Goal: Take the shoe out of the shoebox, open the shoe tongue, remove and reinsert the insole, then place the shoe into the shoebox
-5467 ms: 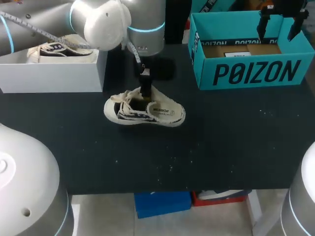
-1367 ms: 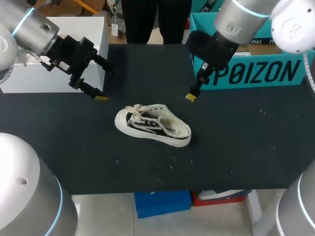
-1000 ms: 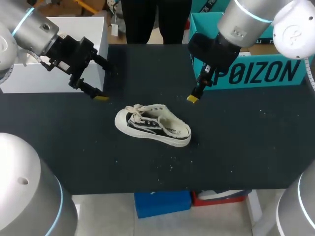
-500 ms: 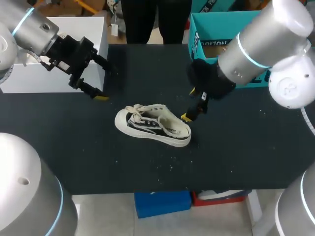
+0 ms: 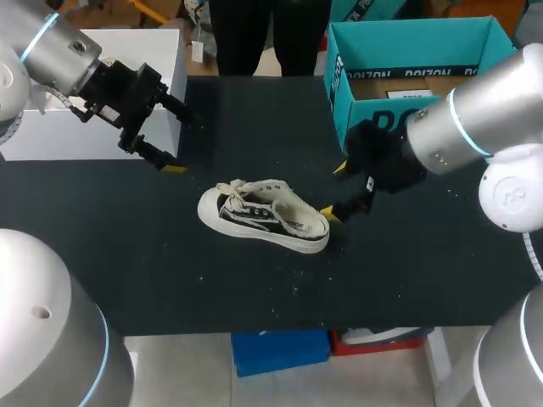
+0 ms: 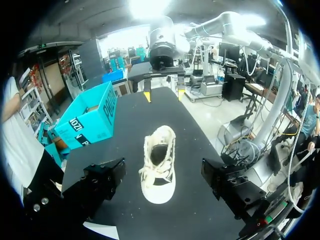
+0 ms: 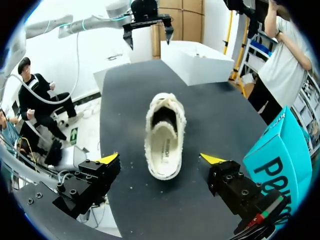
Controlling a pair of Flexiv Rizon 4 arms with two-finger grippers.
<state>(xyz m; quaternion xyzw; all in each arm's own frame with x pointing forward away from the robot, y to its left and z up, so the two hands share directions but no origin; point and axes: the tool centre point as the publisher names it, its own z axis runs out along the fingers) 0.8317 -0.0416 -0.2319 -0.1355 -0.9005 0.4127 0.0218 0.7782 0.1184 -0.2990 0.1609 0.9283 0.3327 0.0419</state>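
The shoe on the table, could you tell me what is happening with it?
The shoe lies on the table, held by nothing. The right gripper hangs open at its heel end. The left gripper, open and empty, is by the white box.

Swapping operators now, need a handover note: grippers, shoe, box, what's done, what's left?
Left gripper: jaws open, empty, beside the white box, apart from the shoe.
Right gripper: jaws open, empty, at the shoe's heel, not gripping it.
The shoe lies on the table, outside the teal shoebox; the insole sits inside it.
Done: shoe out of the box.
Left: cannot tell whether the tongue and insole steps are done; the shoe must go back in the shoebox.
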